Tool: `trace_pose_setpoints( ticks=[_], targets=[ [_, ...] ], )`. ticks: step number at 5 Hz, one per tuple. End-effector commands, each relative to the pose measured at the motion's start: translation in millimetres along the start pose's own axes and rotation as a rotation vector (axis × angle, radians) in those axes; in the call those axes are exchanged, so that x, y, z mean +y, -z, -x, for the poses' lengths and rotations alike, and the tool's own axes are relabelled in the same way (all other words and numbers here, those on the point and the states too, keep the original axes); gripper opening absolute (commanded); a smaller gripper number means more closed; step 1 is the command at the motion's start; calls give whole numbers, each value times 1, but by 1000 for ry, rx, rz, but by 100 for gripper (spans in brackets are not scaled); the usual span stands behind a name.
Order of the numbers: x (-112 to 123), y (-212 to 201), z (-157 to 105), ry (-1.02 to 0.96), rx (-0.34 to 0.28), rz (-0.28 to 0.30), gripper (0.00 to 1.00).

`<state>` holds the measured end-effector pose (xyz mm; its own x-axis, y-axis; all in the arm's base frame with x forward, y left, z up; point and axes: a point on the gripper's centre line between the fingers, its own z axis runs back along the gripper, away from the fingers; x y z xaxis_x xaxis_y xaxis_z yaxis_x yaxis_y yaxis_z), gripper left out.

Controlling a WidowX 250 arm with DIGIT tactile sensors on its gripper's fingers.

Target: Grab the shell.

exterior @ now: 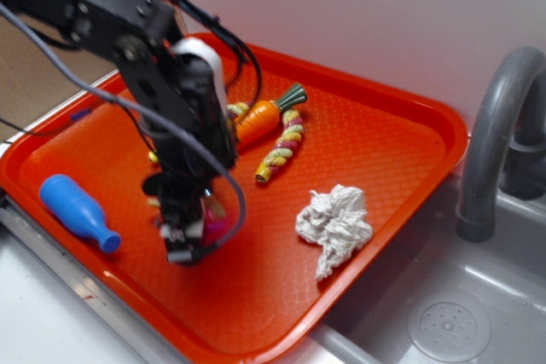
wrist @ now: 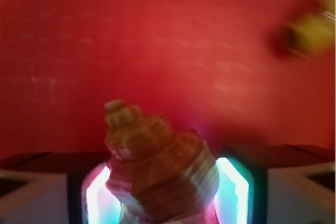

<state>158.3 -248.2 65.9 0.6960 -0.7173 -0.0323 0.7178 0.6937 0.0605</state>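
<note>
The shell (wrist: 157, 166), tan and ridged with its spiral tip pointing away, fills the space between my two glowing pads in the wrist view. My gripper (wrist: 165, 195) is shut on it, one pad on each side of its bulbous body. In the exterior view the gripper (exterior: 194, 240) points down over the front-left part of the orange tray (exterior: 384, 142). There the arm hides nearly all of the shell; only a pinkish-lit bit (exterior: 213, 221) shows between the fingers.
On the tray lie a blue bottle-shaped toy (exterior: 77, 210) at the left, a carrot (exterior: 260, 118) and a striped rope stick (exterior: 284, 149) at the back, and a white cloth wad (exterior: 335, 221) at the right. A grey faucet (exterior: 495, 142) and sink stand beyond the tray's right edge.
</note>
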Motion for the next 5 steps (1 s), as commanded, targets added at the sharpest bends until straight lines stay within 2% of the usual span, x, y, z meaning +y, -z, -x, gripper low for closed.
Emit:
trace_pose_setpoints(
  ticks=[1, 2, 3, 4, 5],
  targets=[
    [55, -91, 31, -483, -96, 79, 0],
    [78, -127, 56, -687, -59, 7, 0],
    [95, -165, 81, -874, -109, -38, 0],
    [105, -184, 93, -1021, -162, -41, 0],
    [110, -175, 85, -960, -81, -9, 0]
  ],
)
